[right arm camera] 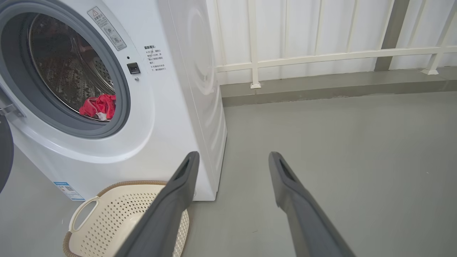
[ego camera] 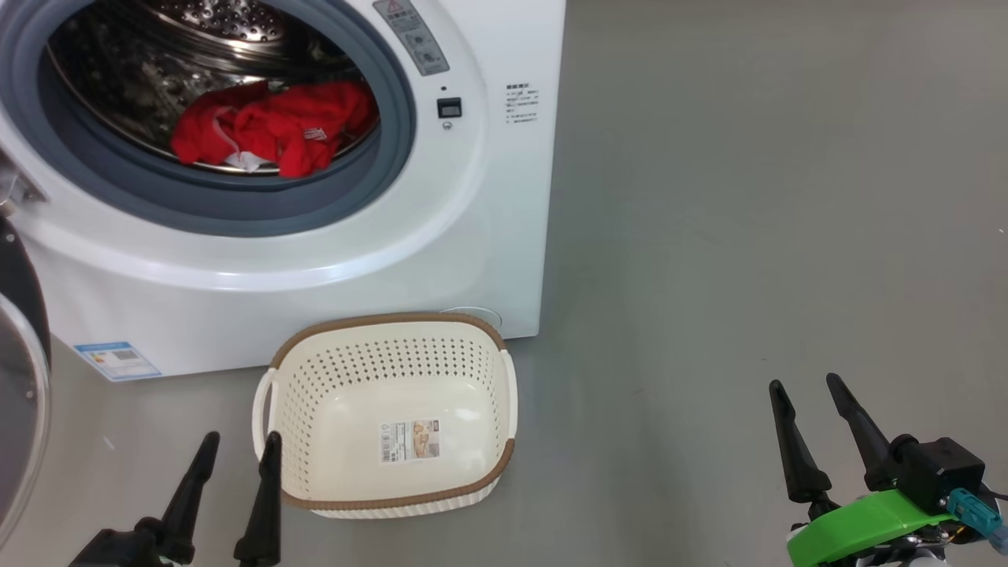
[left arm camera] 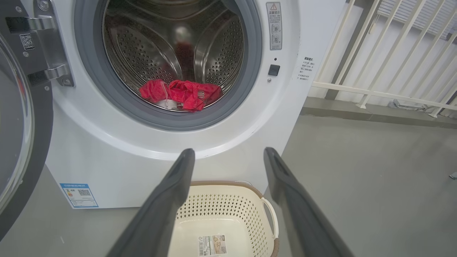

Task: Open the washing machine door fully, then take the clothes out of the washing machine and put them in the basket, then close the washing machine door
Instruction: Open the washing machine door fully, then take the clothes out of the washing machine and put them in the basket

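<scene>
The white washing machine stands with its door swung out to the left. Red clothes lie at the front of the steel drum. The cream basket sits on the floor before the machine with nothing in it but a label. My left gripper is open at the basket's left side. My right gripper is open over bare floor, far right of the basket.
Grey floor stretches to the right of the machine. A white railing on a low kerb runs behind. The open door stands at the left edge by my left arm.
</scene>
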You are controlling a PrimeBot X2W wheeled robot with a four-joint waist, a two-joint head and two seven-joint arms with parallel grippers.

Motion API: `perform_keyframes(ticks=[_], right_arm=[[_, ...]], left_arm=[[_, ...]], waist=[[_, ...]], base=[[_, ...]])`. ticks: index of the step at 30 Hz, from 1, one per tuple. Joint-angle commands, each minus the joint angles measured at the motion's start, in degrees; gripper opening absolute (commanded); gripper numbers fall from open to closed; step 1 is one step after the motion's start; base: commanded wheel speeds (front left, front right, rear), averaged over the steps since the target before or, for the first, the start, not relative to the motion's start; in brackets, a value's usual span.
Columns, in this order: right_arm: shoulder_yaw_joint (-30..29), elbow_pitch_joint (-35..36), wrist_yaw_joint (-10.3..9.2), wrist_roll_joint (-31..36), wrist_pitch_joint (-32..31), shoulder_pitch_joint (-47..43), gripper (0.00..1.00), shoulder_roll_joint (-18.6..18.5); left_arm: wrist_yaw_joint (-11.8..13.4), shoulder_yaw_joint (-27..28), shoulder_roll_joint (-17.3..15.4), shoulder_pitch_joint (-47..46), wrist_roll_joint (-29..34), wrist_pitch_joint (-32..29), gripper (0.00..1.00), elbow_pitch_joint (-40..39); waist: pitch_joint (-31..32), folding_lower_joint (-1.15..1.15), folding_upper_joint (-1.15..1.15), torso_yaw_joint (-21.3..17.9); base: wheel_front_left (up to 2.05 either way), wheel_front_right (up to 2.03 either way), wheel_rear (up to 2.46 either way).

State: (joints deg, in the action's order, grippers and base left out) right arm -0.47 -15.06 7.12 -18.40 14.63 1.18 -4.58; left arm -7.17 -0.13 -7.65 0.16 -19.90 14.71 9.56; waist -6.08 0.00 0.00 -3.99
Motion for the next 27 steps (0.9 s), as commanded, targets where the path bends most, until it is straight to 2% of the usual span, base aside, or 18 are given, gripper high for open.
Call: perform_keyframes(ticks=[1,18,27], right_arm=[[1.04,1.57,0.36,-0.68,0.37,1.10,1.00,-0.42],[0.60,1.92,0.36,-0.22,0.37,0.67,1.00,0.23],[0.98,1.79,0.36,0.14,0.37,0.60,1.00,0.26]], left_arm=[[-0.32,1.79,-1.06,-1.06,-0.43,0.29,1.00,-1.73],[-0.32,1.15,-1.86,-1.48,-0.39,0.29,1.00,-2.15],[-0.32,1.45,-1.89,-1.91,-0.61,0.29,1.00,-2.33]], waist=[[-0.03,0.00,0.00,-0.33],[0.09,0.00,0.00,-0.03],[0.12,0.00,0.00,0.47]], base=[[0.00,0.00,0.00],[0.02,-0.02,0.00],[0.83,-0.83,0.00]])
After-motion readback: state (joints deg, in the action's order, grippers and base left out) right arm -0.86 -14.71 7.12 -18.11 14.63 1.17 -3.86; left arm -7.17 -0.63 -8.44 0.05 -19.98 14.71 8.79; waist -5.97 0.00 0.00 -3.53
